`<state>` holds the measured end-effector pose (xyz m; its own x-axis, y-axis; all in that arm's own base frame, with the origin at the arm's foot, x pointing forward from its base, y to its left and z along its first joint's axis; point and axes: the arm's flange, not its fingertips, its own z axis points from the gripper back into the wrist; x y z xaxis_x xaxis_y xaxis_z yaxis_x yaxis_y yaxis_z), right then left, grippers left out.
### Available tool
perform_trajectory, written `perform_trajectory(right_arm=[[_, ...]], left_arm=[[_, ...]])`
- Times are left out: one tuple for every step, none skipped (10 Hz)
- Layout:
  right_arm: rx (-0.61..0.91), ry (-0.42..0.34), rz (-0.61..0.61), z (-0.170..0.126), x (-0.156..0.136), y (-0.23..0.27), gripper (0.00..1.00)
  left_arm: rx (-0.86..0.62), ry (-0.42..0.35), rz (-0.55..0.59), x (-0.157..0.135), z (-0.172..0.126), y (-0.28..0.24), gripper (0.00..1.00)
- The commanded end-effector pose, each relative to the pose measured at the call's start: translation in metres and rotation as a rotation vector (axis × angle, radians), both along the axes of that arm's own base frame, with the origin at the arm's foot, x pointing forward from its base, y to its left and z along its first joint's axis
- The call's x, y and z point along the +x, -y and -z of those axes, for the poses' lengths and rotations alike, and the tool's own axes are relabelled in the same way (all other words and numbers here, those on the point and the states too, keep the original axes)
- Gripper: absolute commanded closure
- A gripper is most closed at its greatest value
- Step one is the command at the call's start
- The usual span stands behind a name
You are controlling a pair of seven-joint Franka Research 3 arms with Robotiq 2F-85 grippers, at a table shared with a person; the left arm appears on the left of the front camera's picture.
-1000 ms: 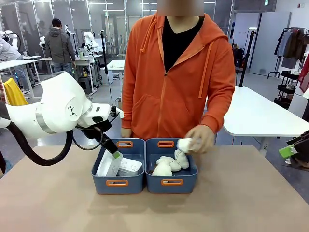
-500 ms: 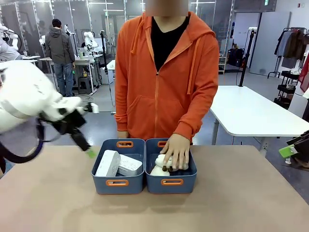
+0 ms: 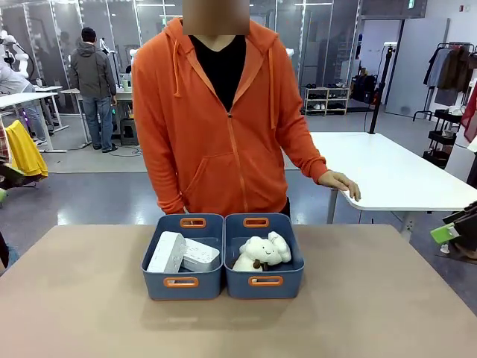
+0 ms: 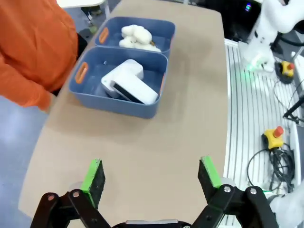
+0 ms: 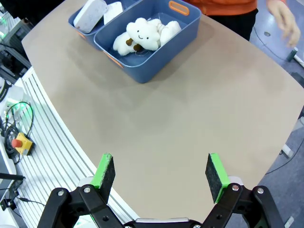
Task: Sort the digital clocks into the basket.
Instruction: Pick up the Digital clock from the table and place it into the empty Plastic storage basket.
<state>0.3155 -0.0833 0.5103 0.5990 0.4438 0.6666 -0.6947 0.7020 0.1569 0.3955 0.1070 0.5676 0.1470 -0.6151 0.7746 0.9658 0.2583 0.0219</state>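
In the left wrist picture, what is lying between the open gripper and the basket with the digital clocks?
Nothing: in the left wrist view only bare table lies between the left gripper and the basket holding the digital clocks.

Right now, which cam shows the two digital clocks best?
Left wrist view: both digital clocks lie unobstructed in the basket. Front view has them foreshortened behind the bin wall. Right wrist view catches them at the top edge.
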Motion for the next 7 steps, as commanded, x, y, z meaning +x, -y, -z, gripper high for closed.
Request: perform_trajectory(right_arm=[[-0.006,0.015,-0.01,0.003,0.001,0.001,0.04],[-0.006,0.015,-0.01,0.003,0.001,0.001,0.04],[-0.006,0.015,-0.01,0.003,0.001,0.001,0.04],[-0.006,0.015,-0.01,0.003,0.001,0.001,0.04],[-0.006,0.015,-0.01,0.003,0.001,0.001,0.04],[-0.006,0.015,-0.01,0.003,0.001,0.001,0.04],[-0.006,0.015,-0.01,0.003,0.001,0.001,0.04]], left_arm=[[-0.044,0.071,0.011,-0.015,0.016,-0.004,0.0],[-0.084,0.097,-0.013,-0.018,0.013,-0.008,0.0],[-0.129,0.061,-0.109,-0.014,0.013,-0.012,0.0],[-0.049,0.055,-0.022,-0.017,0.006,-0.023,0.0],[-0.049,0.055,-0.022,-0.017,0.006,-0.023,0.0],[-0.049,0.055,-0.022,-0.017,0.006,-0.023,0.0],[-0.049,0.055,-0.022,-0.017,0.006,-0.023,0.0]])
